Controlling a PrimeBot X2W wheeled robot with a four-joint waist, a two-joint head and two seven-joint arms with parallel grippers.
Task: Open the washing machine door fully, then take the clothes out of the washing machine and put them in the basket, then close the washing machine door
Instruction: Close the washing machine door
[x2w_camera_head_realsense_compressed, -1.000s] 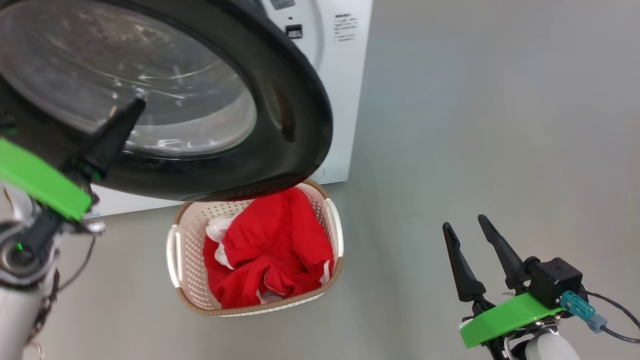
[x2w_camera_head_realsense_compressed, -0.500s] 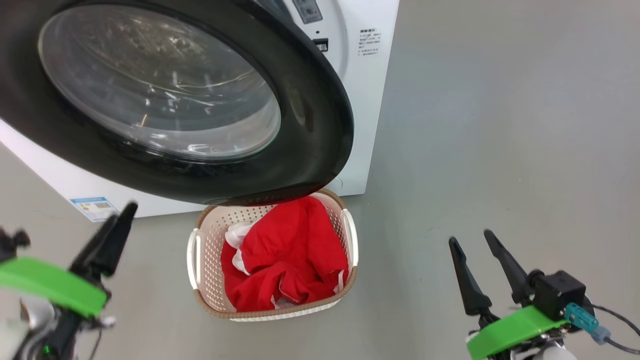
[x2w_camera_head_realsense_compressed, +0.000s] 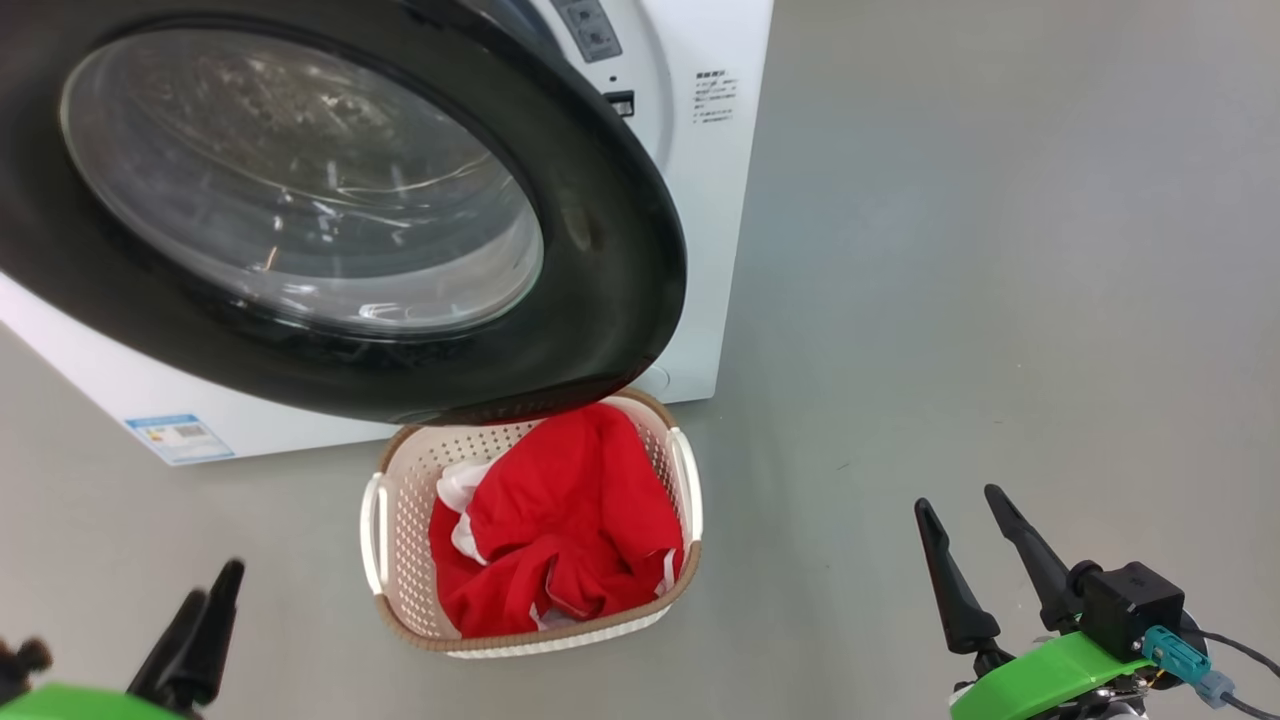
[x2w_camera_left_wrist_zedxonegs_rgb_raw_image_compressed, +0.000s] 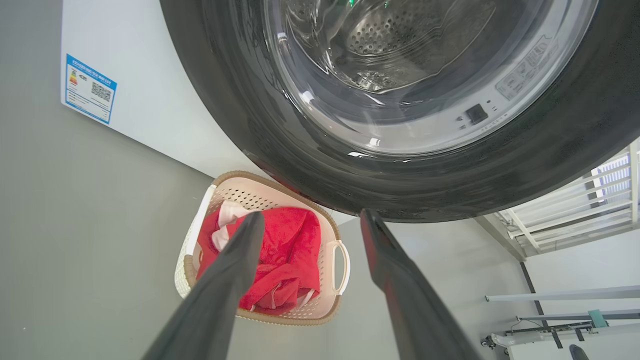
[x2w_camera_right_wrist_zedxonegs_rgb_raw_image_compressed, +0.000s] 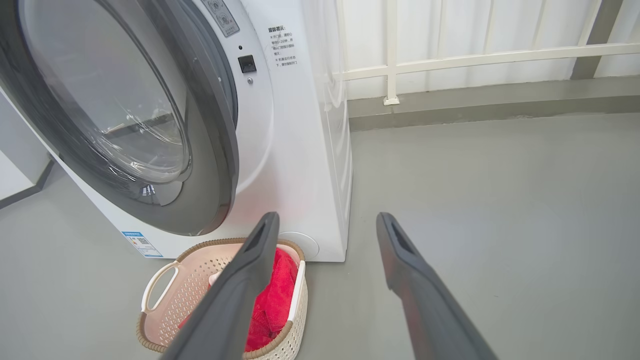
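Observation:
The washing machine door (x2w_camera_head_realsense_compressed: 620, 250), with its black rim and glass bowl, stands ajar off the front of the white washing machine (x2w_camera_head_realsense_compressed: 700, 200) and overhangs the far edge of the basket (x2w_camera_head_realsense_compressed: 405, 540). The red and white clothes (x2w_camera_head_realsense_compressed: 560, 520) lie heaped in the basket on the floor. My left gripper (x2w_camera_head_realsense_compressed: 212, 585) is low at the left, open and empty, apart from the door. My right gripper (x2w_camera_head_realsense_compressed: 957, 498) hangs open and empty at the lower right. In the left wrist view, the left gripper (x2w_camera_left_wrist_zedxonegs_rgb_raw_image_compressed: 311, 215) points at the door (x2w_camera_left_wrist_zedxonegs_rgb_raw_image_compressed: 400, 170) and the basket (x2w_camera_left_wrist_zedxonegs_rgb_raw_image_compressed: 330, 280). The right wrist view shows the right gripper (x2w_camera_right_wrist_zedxonegs_rgb_raw_image_compressed: 327, 216) facing the machine (x2w_camera_right_wrist_zedxonegs_rgb_raw_image_compressed: 300, 150).
A blue label (x2w_camera_head_realsense_compressed: 180, 438) marks the washer's lower front. A white railing (x2w_camera_right_wrist_zedxonegs_rgb_raw_image_compressed: 450, 55) runs along the wall behind the machine. Grey floor (x2w_camera_head_realsense_compressed: 1000, 300) spreads to the right of the washer and the basket.
My left gripper has dropped from in front of the door glass to the bottom left corner. The head camera has shifted. The right gripper, the basket and the clothes stay as they were.

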